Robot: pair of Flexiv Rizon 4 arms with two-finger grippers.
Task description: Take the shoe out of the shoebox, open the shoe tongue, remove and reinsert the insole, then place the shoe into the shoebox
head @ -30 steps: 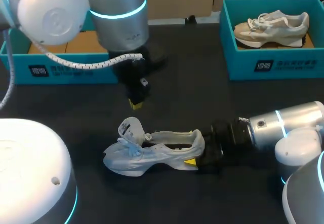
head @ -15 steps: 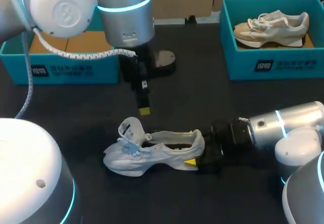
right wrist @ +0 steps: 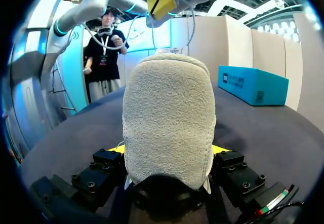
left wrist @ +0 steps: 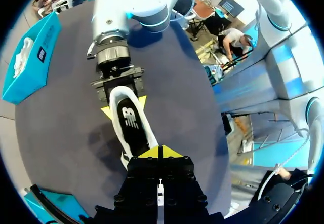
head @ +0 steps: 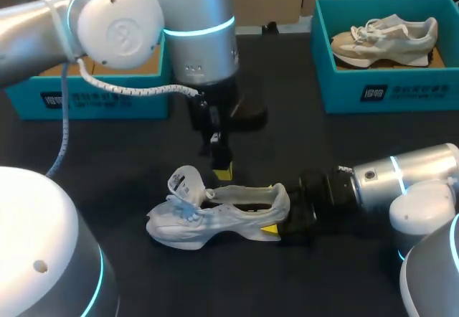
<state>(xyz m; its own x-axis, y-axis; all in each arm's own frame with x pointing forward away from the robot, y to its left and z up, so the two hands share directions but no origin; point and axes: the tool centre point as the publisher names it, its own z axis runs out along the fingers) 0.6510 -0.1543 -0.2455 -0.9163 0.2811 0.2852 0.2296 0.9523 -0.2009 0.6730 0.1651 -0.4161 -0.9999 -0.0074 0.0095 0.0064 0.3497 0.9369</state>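
Note:
A pale white-and-blue shoe (head: 208, 216) lies on the black table with its toe to the left. Its tongue (head: 182, 183) stands up and its opening faces upward. My right gripper (head: 277, 218) comes in from the right and is shut on the heel (right wrist: 169, 117), with a yellow fingertip (right wrist: 116, 148) on either side. My left gripper (head: 224, 171) hangs point-down just above the shoe's opening, fingers shut and holding nothing. In the left wrist view the dark insole (left wrist: 130, 124) shows inside the shoe, just ahead of the left gripper (left wrist: 161, 152).
A teal shoebox (head: 380, 91) at the back right holds a beige shoe (head: 384, 39). Another teal box (head: 93, 102) stands at the back left, partly behind my left arm. Open black tabletop lies between the boxes and the shoe.
My left arm has swung right and toward the front, bringing its shut gripper down over the shoe's opening. The shoe and my right arm have stayed put.

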